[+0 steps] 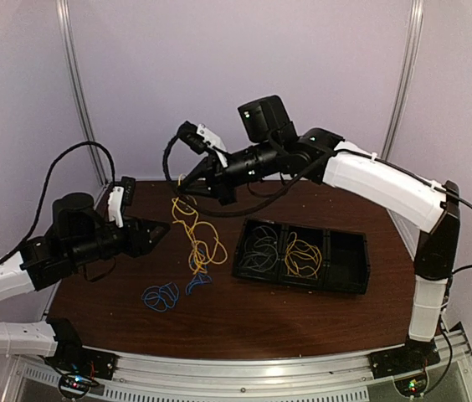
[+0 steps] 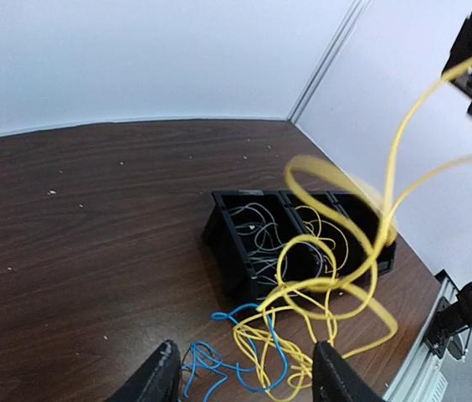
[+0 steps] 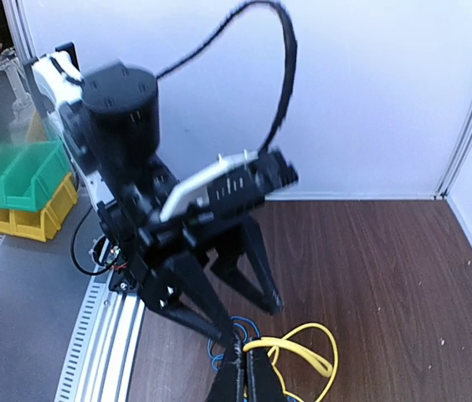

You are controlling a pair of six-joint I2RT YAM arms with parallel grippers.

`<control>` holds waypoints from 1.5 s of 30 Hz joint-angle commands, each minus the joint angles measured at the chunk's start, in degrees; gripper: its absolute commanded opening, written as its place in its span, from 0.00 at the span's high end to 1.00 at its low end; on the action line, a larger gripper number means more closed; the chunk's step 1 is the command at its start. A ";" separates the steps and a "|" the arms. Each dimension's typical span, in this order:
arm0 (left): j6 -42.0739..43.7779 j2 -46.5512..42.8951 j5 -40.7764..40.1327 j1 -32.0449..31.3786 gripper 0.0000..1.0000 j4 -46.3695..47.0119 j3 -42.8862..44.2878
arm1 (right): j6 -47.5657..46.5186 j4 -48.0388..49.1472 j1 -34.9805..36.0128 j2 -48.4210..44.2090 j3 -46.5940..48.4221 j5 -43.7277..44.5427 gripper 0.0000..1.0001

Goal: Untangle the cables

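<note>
My right gripper (image 1: 183, 185) is raised over the back left of the table and shut on a yellow cable (image 1: 196, 239). The cable hangs from it in loops down to a tangled heap on the table. In the right wrist view the fingers (image 3: 251, 374) pinch the yellow strand (image 3: 313, 345). My left gripper (image 1: 161, 234) is open and empty, just left of the hanging cable. In its wrist view the gripper (image 2: 248, 383) is open over the yellow heap (image 2: 303, 335), which is crossed with a blue cable (image 2: 219, 362). Blue cable bundles (image 1: 162, 296) lie near the front.
A black three-part tray (image 1: 343, 260) sits right of centre. It holds a pale grey cable (image 1: 261, 245) in its left part and a yellow one (image 1: 303, 258) in the middle. The tray (image 2: 229, 243) also shows in the left wrist view. Green and yellow bins (image 3: 10, 180) stand off the table.
</note>
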 commanded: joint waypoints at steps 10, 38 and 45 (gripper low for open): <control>0.21 6.08 9.36 -0.59 0.45 29.91 -8.26 | 0.29 -2.22 2.05 0.86 4.27 -2.22 1.00; -2.00 34.99 -15.98 -1.49 0.70 49.34 -8.35 | 3.09 -3.01 2.52 -3.84 9.75 -12.53 1.00; -5.47 47.89 -16.72 -1.43 0.72 50.46 -4.25 | -1.13 -6.80 2.35 -8.42 12.56 -11.45 1.00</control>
